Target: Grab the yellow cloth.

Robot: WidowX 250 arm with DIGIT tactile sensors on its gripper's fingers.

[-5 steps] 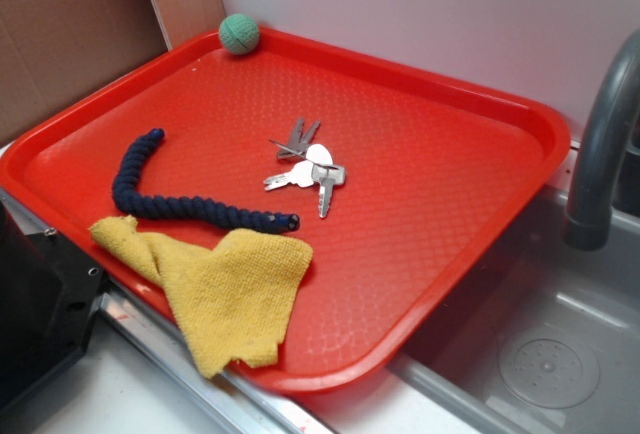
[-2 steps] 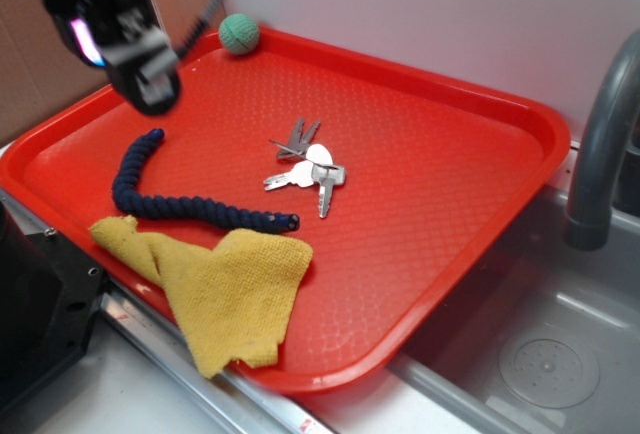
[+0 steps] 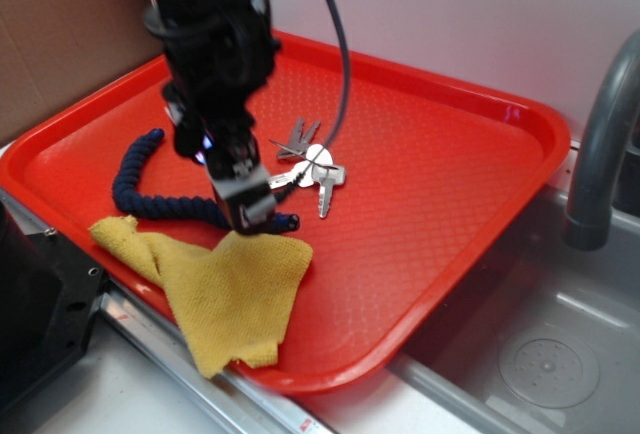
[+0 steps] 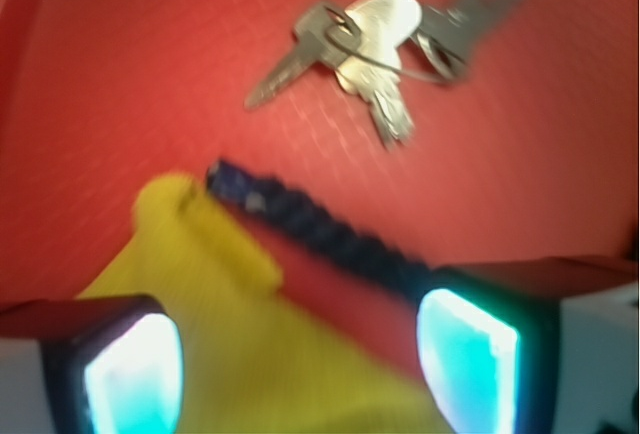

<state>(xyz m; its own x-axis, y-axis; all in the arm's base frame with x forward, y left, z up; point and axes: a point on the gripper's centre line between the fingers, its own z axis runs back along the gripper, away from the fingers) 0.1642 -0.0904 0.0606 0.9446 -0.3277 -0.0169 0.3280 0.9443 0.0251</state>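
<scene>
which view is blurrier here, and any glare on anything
Wrist view is blurrier: the bunch of silver metal keys and the mustard-yellow terry cloth smear softly, and the tool's fingertips glow cyan. Exterior view is sharper, with a pale sheen on the red plastic tray rim.

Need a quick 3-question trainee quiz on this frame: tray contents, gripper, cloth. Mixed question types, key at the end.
1. True or false: the mustard-yellow terry cloth lies wholly inside the red plastic tray.
2. Multiple choice: in the wrist view, the open gripper frames which things between its fingers?
A. the yellow cloth and the near end of the navy braided rope
B. the bunch of silver keys only
C. a green ball
3. Fill in: in the exterior view, the rope lies between the cloth and the ____.

Key
1. False: its lower corner hangs over the tray's front rim.
2. A
3. keys
</scene>
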